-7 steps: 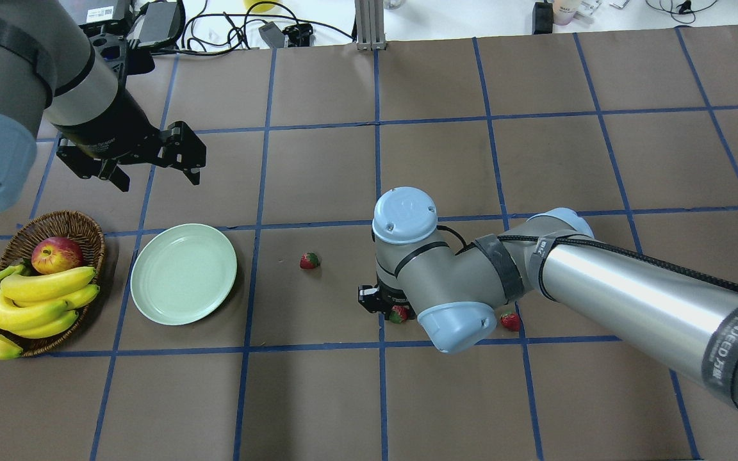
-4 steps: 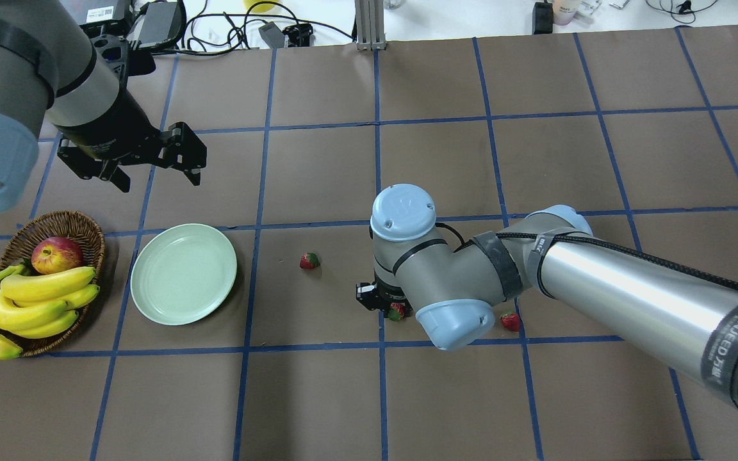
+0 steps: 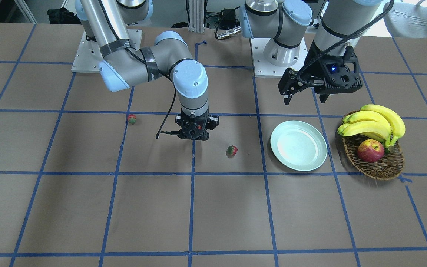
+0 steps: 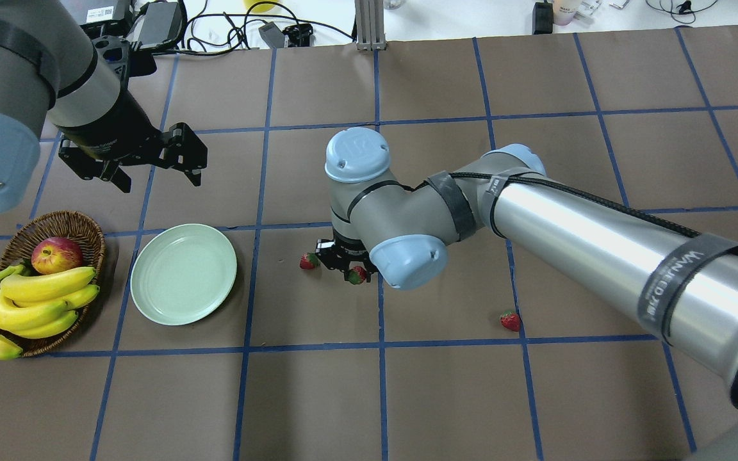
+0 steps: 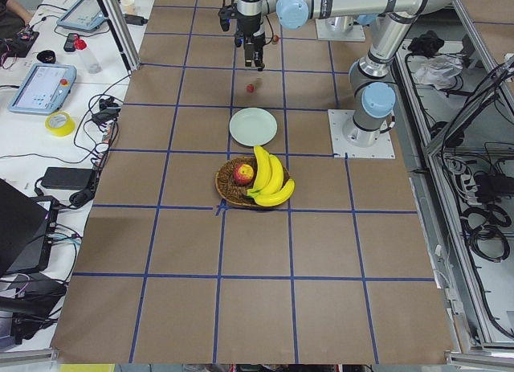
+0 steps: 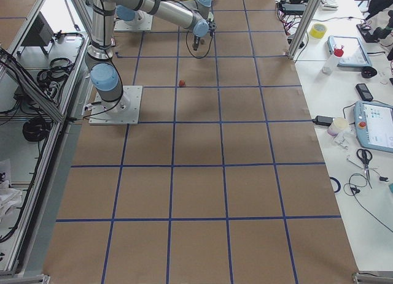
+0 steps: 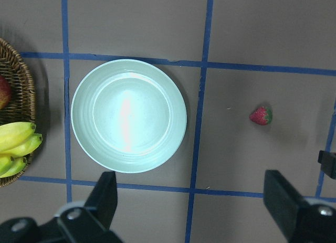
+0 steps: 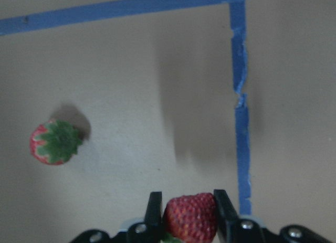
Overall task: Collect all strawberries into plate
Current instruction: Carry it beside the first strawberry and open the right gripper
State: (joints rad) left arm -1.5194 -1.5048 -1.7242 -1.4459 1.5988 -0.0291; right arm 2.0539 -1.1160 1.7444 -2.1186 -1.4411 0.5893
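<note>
Right wrist-mounted view: the right gripper [image 8: 187, 203] is shown with both fingers pressed against the sides of the held strawberry [image 8: 191, 218], which is carried above the brown table [image 8: 131, 70], its shadow cast apart from it beside a strip of blue tape [image 8: 240, 122]. A second strawberry [image 8: 55, 142] is seen lying on the table with its green cap turned up. In the overhead exterior view this second strawberry [image 4: 309, 260] is found just beside the right gripper, between it and the plate [image 4: 183, 274], while a third strawberry [image 4: 510, 320] is left well apart on the opposite side, near a tape line. All three berries are thus located outside the plate. The left gripper [image 7: 194, 198] is held over the table near the plate with its jaws spread wide. Beside the plate, on the side away from the berries, a wicker basket [image 4: 55, 221] is set, in which an apple [image 4: 56, 254] and bananas [image 4: 36, 301] are contained.
</note>
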